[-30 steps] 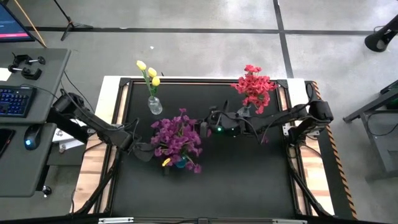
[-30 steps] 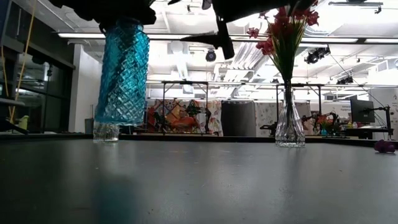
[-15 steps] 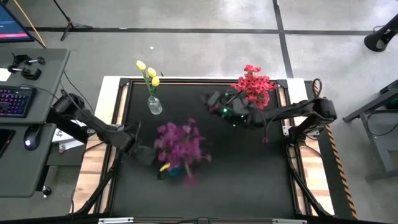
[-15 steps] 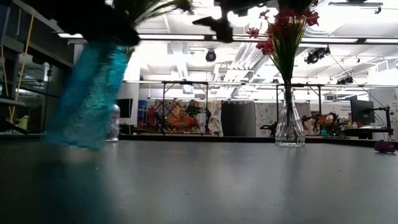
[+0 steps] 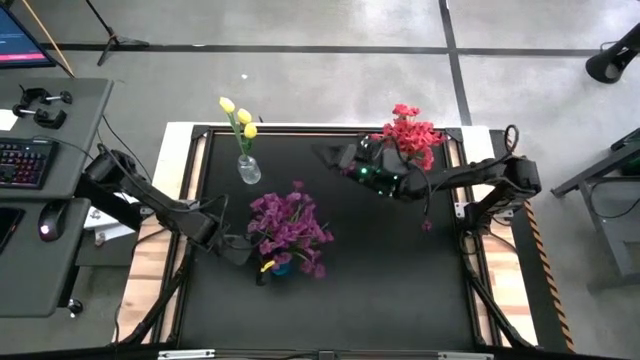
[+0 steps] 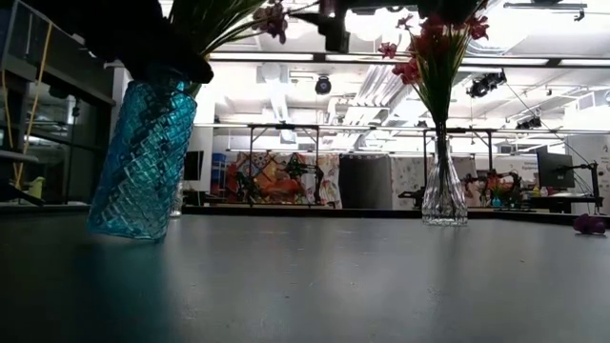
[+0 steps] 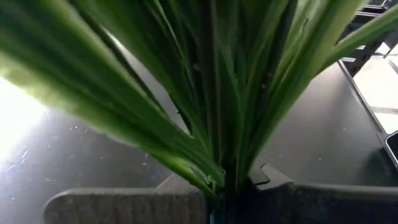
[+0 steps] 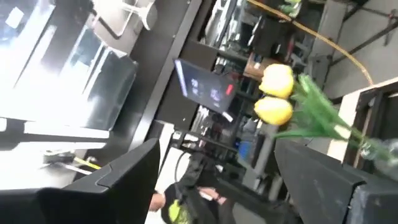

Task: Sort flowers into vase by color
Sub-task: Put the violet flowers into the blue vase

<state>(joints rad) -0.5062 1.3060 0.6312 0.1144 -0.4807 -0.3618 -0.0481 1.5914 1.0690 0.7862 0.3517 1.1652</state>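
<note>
Since a second ago the right gripper [image 5: 335, 157] has pulled away from the purple flowers [image 5: 288, 225] and lifted toward the far side of the table [image 5: 400, 290], ending close beside the red flowers [image 5: 408, 133]. The blue vase [image 6: 143, 157], which was blurred and sharply tipped half a second ago, now looks sharp but hangs tilted from the left gripper in the low view.

Nearest the front edge, that blue vase holds the purple flowers, with one yellow bloom [image 5: 267, 265] poking out low on its near side. The left gripper [image 5: 237, 249] holds the vase from its left side. Its wrist camera sees only green stems [image 7: 217, 93] rising from the vase mouth and two grey fingers at the bottom, one on each side of the stems.

Farther back on the left, a small clear vase [image 5: 248, 170] holds the yellow flowers [image 5: 239, 115]. At the far right, the red flowers stand in a tall clear vase [image 6: 444, 195]. The right gripper hangs in the air just left of them, its two dark fingers [image 8: 118, 180] spread apart with nothing between them, and its wrist camera looks toward the yellow blooms.
</note>
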